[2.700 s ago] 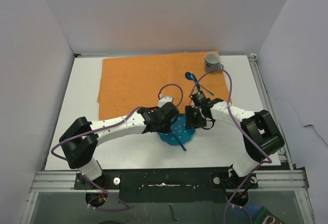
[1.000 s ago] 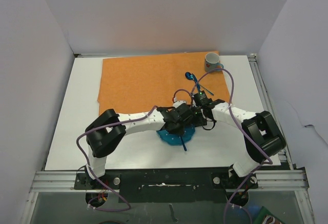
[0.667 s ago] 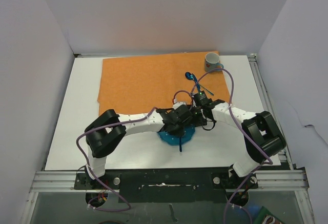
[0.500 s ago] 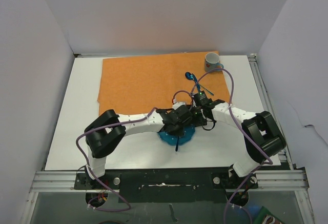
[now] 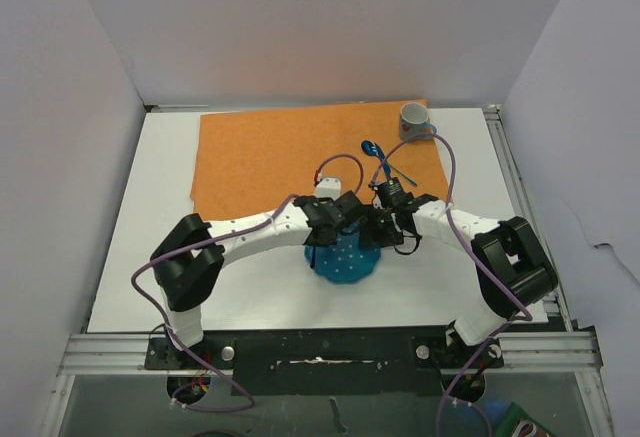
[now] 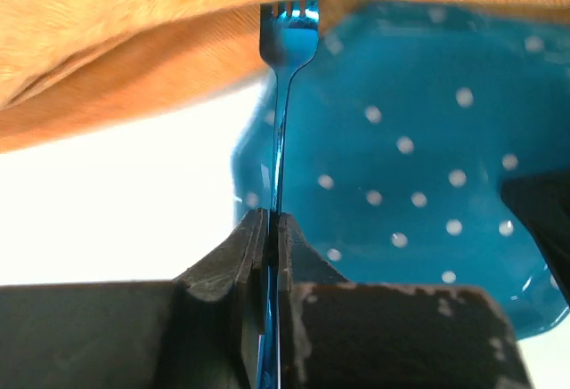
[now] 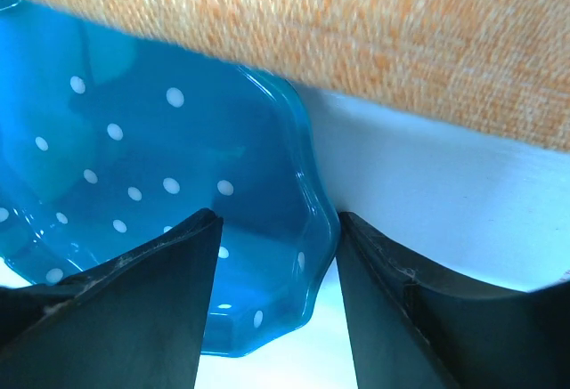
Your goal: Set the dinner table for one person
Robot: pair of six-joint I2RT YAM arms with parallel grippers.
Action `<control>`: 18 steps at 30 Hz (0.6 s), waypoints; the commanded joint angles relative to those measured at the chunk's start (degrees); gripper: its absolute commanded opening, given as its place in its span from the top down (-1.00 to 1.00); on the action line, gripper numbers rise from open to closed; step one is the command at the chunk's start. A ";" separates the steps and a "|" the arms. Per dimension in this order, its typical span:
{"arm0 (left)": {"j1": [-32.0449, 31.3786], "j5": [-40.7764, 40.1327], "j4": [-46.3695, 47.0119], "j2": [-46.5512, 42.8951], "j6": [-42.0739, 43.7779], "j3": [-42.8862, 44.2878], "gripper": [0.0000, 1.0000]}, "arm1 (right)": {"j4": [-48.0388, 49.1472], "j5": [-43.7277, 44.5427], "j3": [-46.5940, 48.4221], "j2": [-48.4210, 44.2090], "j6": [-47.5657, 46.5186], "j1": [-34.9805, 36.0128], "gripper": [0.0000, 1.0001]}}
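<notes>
Step in hand: fork placement. The left end effector (image 6: 270,229) clenches the fork (image 6: 287,95) handle over the plate (image 6: 427,184) edge. The right end effector (image 7: 276,220), released, straddles the plate rim. The tabletop (image 5: 150,207) underlies everything, partly beneath the orange cloth (image 5: 280,147). Next, probably: lay the fork beside the plate.

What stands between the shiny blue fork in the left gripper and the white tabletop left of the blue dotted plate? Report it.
Nothing visible. The left gripper is shut on the shiny blue fork above the left rim of the blue dotted plate; the white tabletop beside it shows bare.
</notes>
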 commanded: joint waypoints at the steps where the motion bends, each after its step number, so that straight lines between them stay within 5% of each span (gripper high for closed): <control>1: 4.45 -6.69 -3.00 -7.66 2.70 3.08 1.00 | -1.43 2.13 -1.77 1.72 -1.15 0.45 -0.10; 18: 13.90 1.14 -3.52 -19.52 7.96 2.63 1.00 | -1.65 1.84 -1.06 2.28 -1.42 0.53 -0.10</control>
